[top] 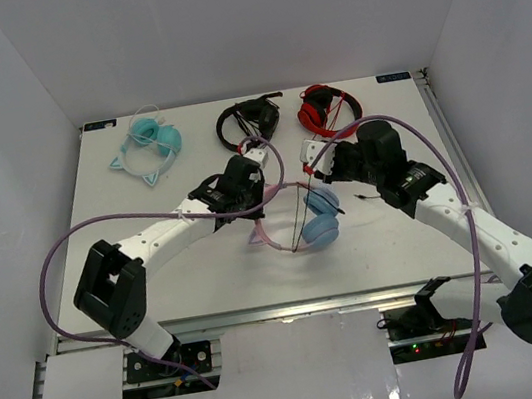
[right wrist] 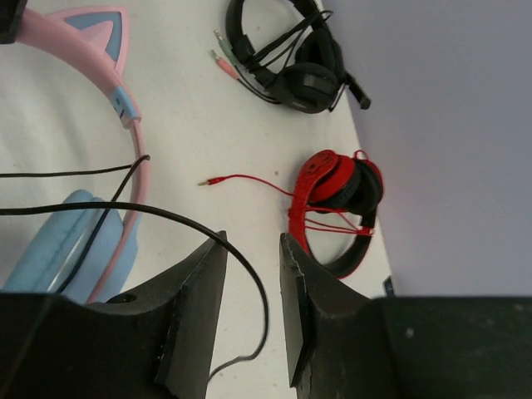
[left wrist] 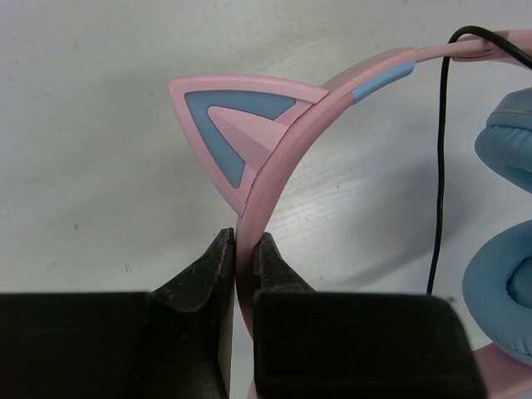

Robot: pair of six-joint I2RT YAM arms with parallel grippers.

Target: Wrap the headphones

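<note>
The headphones point(top: 318, 224) are held up above mid-table, with a pink cat-ear headband point(left wrist: 274, 166), light blue earcups point(left wrist: 509, 154) and a thin black cable point(left wrist: 439, 183). My left gripper point(left wrist: 245, 243) is shut on the headband just below a cat ear point(left wrist: 237, 125); in the top view my left gripper point(top: 257, 204) is at the headband's left side. My right gripper point(right wrist: 252, 243) is open above the table, right of the headband point(right wrist: 112, 79) and an earcup point(right wrist: 58, 241). The cable point(right wrist: 259, 287) loops loosely between its fingers, ungripped. In the top view my right gripper point(top: 319, 165) hovers just behind the earcups.
Red headphones point(right wrist: 337, 208) with a red cable lie at the back right, also seen from the top point(top: 328, 105). Black headphones point(top: 248, 119) lie at the back centre. All-teal cat-ear headphones point(top: 151, 144) lie at the back left. White walls enclose the table.
</note>
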